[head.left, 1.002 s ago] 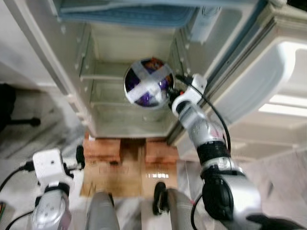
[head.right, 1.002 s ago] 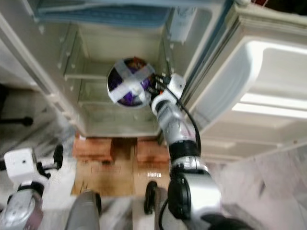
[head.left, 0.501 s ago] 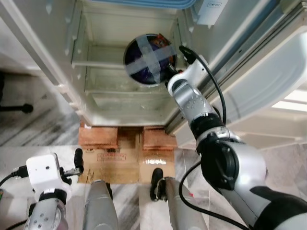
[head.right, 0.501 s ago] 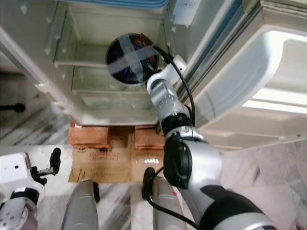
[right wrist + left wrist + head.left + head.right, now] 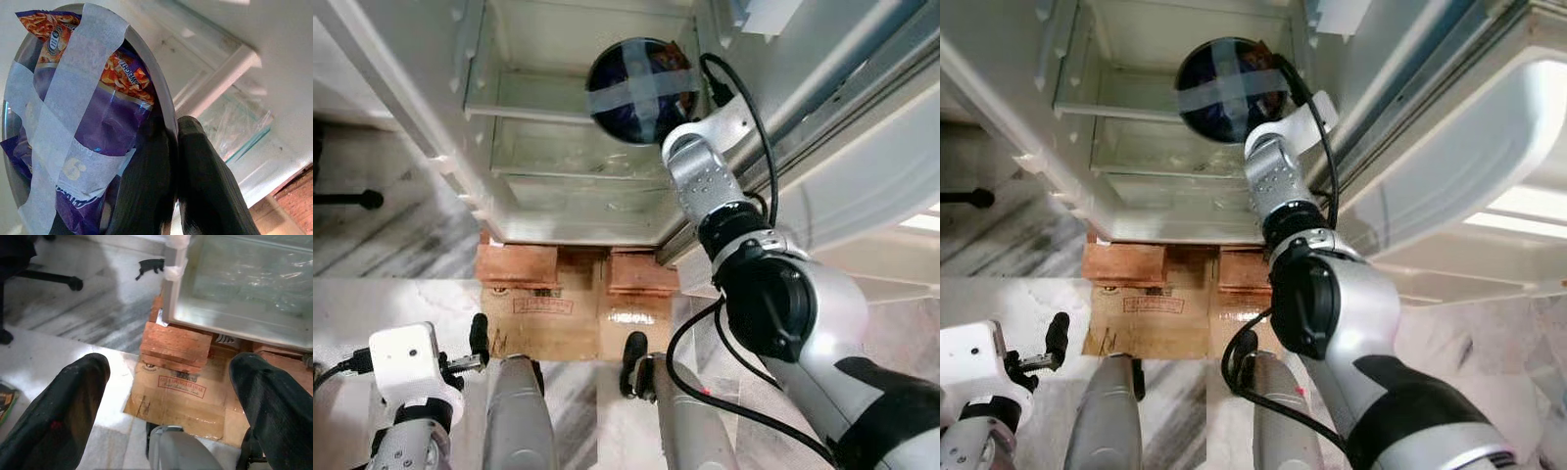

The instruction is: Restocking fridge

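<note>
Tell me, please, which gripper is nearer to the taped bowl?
Right. The right gripper pinches the rim of the taped bowl, holding it inside the open fridge. The left gripper hangs open, low over the floor, far from the bowl.

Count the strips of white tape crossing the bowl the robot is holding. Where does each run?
2. The tape strips form an X over the snack packets in the bowl, pinched at its rim by the right gripper. More may be hidden underneath.
</note>
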Motion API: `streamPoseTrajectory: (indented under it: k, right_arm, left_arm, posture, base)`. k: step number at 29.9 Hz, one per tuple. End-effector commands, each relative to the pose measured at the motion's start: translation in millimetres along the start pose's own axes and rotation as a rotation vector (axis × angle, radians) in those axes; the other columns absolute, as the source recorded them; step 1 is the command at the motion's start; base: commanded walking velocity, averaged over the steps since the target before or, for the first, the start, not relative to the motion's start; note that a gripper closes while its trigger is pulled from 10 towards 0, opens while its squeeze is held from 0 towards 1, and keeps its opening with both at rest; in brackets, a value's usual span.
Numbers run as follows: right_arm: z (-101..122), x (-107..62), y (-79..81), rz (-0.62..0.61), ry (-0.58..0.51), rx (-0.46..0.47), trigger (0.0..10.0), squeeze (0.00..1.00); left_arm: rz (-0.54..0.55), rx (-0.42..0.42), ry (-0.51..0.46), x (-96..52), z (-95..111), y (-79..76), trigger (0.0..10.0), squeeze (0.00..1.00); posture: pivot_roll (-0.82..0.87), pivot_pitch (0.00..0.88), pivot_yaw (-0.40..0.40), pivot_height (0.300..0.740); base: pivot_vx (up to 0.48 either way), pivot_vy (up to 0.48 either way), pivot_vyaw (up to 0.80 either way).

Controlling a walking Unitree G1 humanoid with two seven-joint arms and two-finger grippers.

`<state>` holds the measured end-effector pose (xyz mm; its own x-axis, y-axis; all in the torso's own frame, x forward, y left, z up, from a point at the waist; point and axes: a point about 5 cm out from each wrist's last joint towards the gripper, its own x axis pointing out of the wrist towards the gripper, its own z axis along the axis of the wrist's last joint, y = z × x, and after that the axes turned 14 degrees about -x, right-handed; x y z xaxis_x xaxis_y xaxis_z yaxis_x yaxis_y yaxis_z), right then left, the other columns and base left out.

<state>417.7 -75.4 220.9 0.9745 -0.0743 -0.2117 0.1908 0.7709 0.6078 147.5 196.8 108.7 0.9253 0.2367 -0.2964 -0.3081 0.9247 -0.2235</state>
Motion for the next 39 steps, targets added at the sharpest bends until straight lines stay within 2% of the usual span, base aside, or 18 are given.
streamPoseTrajectory:
  k: [1, 5, 12, 25, 26, 27, 28, 29, 30, 39]
  right_arm:
    - [18.9, 3.6, -14.3, -0.062, -0.071, -0.014, 10.0, 0.00]
    - [28.5, 4.9, -21.2, -0.094, -0.105, -0.028, 10.0, 0.00]
    - [32.7, 5.8, -28.3, -0.139, -0.103, 0.027, 10.0, 0.00]
    - [30.7, 6.8, -39.1, -0.190, -0.062, 0.217, 10.0, 0.00]
    - [31.2, 7.1, -41.2, -0.190, -0.063, 0.237, 10.0, 0.24]
    - [31.6, 7.2, -43.0, -0.200, -0.062, 0.240, 10.0, 0.41]
    - [32.3, 7.5, -43.9, -0.194, -0.063, 0.253, 10.0, 0.84]
    - [33.2, 7.6, -44.6, -0.191, -0.067, 0.260, 10.0, 0.95]
    - [33.9, 7.7, -45.1, -0.192, -0.070, 0.262, 10.0, 1.00]
    - [33.6, 7.6, -44.8, -0.192, -0.068, 0.267, 10.0, 1.00]
  left_arm:
    - [0.020, 0.002, 0.031, -5.7, -4.2, 2.2, 10.0, 0.00]
    - [0.026, -0.004, 0.040, -6.2, -5.1, 1.9, 10.0, 0.00]
    - [0.029, -0.009, 0.047, -6.0, -6.0, 0.8, 10.0, 0.00]
    - [0.044, -0.024, 0.063, -6.9, -7.8, 0.8, 10.0, 0.00]
    - [0.044, -0.025, 0.064, -6.8, -7.9, 0.7, 10.0, 0.00]
    - [0.044, -0.025, 0.064, -6.7, -8.0, 0.5, 10.0, 0.00]
    - [0.044, -0.026, 0.065, -6.6, -7.9, 0.4, 10.0, 0.00]
    - [0.044, -0.027, 0.065, -6.5, -7.9, 0.2, 10.0, 0.00]
    - [0.043, -0.027, 0.066, -6.4, -7.8, 0.1, 10.0, 0.00]
    - [0.049, -0.030, 0.065, -5.9, -7.0, 0.9, 10.0, 0.00]
  posture:
    - [0.29, 0.474, -0.145, 0.740]
    - [0.28, 0.475, -0.148, 0.740]
    - [0.29, 0.477, -0.149, 0.740]
    - [0.29, 0.474, -0.148, 0.740]
    - [0.29, 0.474, -0.148, 0.740]
    - [0.29, 0.474, -0.148, 0.740]
    - [0.29, 0.474, -0.147, 0.740]
    - [0.29, 0.474, -0.147, 0.740]
    - [0.29, 0.474, -0.147, 0.740]
    - [0.30, 0.472, -0.148, 0.740]
  base:
    - [0.000, 0.000, 0.00]
    - [0.000, 0.000, 0.00]
    - [0.000, 0.000, 0.00]
    - [0.000, 0.000, 0.00]
    - [0.000, 0.000, 0.00]
    - [0.000, 0.000, 0.00]
    - [0.000, 0.000, 0.00]
    - [0.000, 0.000, 0.00]
    - [0.000, 0.000, 0.00]
    - [0.000, 0.000, 0.00]
